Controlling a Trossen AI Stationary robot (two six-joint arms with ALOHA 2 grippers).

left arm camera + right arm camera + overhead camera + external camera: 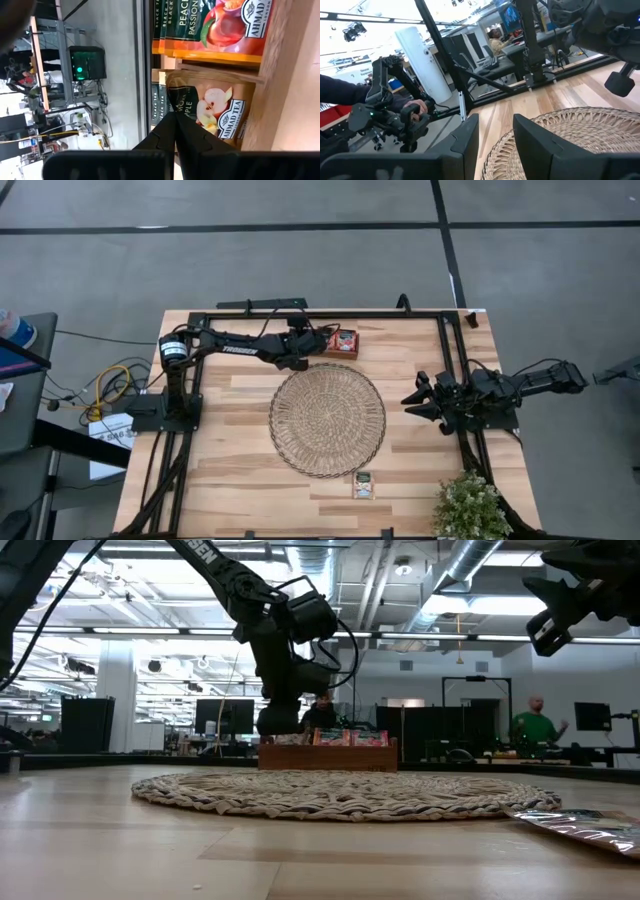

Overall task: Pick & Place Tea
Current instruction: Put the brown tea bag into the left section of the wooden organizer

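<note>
L hand (312,343) is at the tray (342,354), at 12 o'clock of the mat (327,419), near the far edge of the tabletop (240,480). Its fingers (167,135) are pressed together, pinching the top edge of a beige apple sachet (215,112) that stands in one tray compartment. The next compartment holds red-orange peach sachets (220,27), w/ dark-topped ones packed beside them. In low view the L arm comes down from above onto the tray, sachet tops showing over its rim.

R hand (418,398) hangs above the tabletop at 3 o'clock of the mat, well apart from the tray. Its fingers (470,140) are spread part-way w/ nothing between them; wrist view looks past them at the mat's edge.

One sachet (363,485) lies flat on the tabletop at about 5 o'clock of the mat, just off its rim. Mat itself is bare.

Small plant (468,507) at the near R corner. Beyond the tabletop, a person (534,725) in green stands in the room; another person's hand (415,107) grips a control rig.
</note>
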